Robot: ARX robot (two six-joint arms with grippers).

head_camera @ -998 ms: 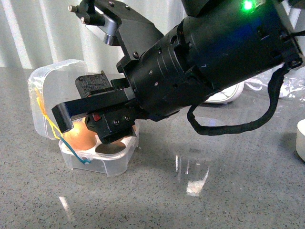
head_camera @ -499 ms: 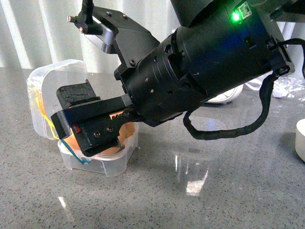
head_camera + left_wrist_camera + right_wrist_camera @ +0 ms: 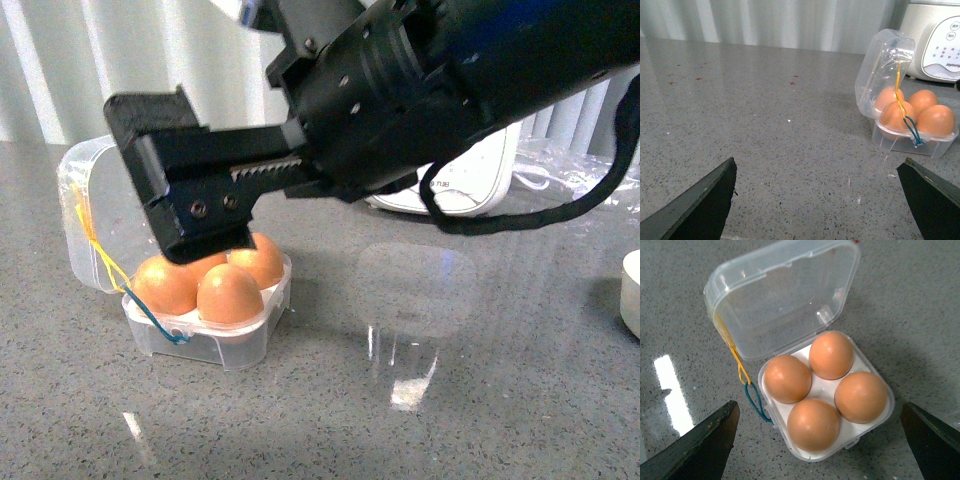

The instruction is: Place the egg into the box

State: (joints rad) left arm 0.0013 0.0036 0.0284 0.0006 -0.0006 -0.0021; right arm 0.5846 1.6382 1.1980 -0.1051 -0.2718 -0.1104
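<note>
Two right fingers (image 3: pixel 710 440) stand wide apart and hold nothing. In the front view they hang just above the box (image 3: pixel 816 456), close over the eggs. The left fingers (image 3: pixel 700 205) are also spread and empty, well apart from the box, low over the table (image 3: pixel 765 130). Four brown eggs fill all four holes of the white tray, so the egg (image 3: pixel 812 424) is already inside. I take it to be the front one, but the four look the same and I cannot be sure. The clear lid (image 3: pixel 785 300) stands open beside them, and the elastic loops (image 3: pixel 742 374), yellow and blue, hang loose at one corner.

The danger, as I judge it, is in the way out for the right arm. If the fingers go down or sideways before they rise, they can hit an egg top or push the lid, and the light box could slide or tip on the smooth table. A finger may also catch the loose elastic and drag the box. With the lid open, nothing keeps the eggs in.
</note>
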